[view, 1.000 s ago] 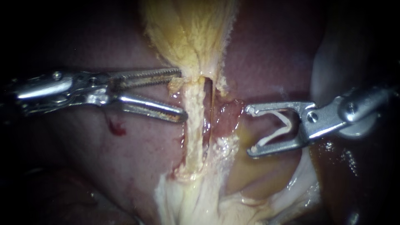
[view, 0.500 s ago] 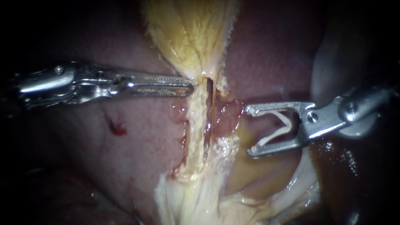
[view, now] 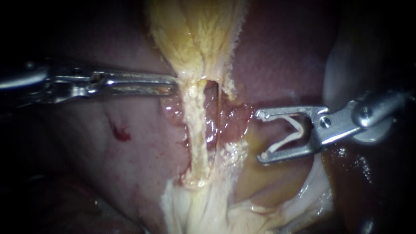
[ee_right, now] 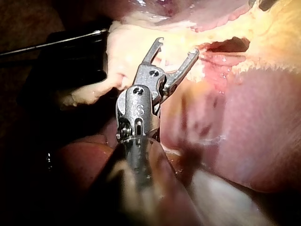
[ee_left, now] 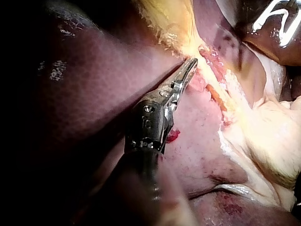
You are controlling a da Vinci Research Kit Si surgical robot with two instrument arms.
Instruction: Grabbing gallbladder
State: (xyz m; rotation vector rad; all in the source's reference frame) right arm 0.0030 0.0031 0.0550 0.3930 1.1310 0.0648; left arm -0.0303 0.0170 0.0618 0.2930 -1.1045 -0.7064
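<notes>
The left instrument [view: 173,84] is reaching in level from the left edge of the endoscope view, its shaft lying low over the liver [view: 138,147]. Its 2 jaws are lying pressed together, pinching the edge of the gallbladder [view: 195,34] where the yellow sac is narrowing to a neck. In the left wrist view the same instrument [ee_left: 192,62] is bending at the wrist, its jaws angled up to the right, and its tip is meeting the gallbladder [ee_left: 169,19] at that narrow end.

The gallbladder is hanging in the upper middle of the endoscope view. From its neck a pale strand [view: 196,130] is running down to a mass of whitish fatty tissue [view: 199,208]. Just beside the strand a slit is gaping, with wet reddish tissue showing inside. A small red spot [view: 122,133] is sitting on the liver under the left instrument's jaws.

The right instrument [view: 261,135] is coming in from the right, tilted slightly downward, its tip standing apart from the strand. Its jaws are standing wide apart, carrying a white V-shaped clip [view: 288,135] whose 2 legs are resting against them. In the right wrist view its jaws [ee_right: 178,45] are pointing at the pale tissue ahead.
</notes>
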